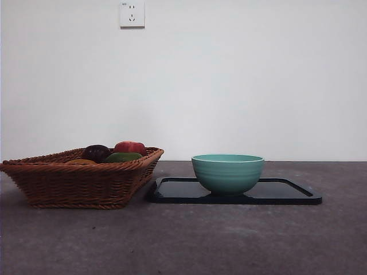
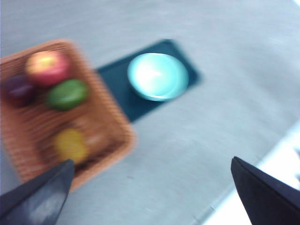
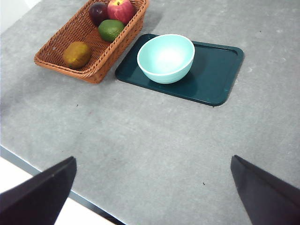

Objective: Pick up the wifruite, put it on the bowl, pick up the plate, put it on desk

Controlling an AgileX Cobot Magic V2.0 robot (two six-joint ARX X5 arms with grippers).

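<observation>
One wicker basket [image 1: 80, 180] left of the bowl [image 1: 227, 173] holds four fruits: one wifruite [image 3: 77, 54], one purple fruit [image 3: 98, 12], one apple [image 3: 120, 10], one green fruit [image 3: 110, 29]. The wifruite lies flat, long axis along the basket's length. One bowl stands on one dark tray [image 3: 213, 75], right of the basket. Both the left gripper [image 2: 152, 197] and the right gripper [image 3: 152, 197] are spread wide above the desk [image 3: 154, 140].

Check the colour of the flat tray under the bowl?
Dark teal-green tray, clearest in right wrist view.

Even soft light, left wrist view motion-blurred
</observation>
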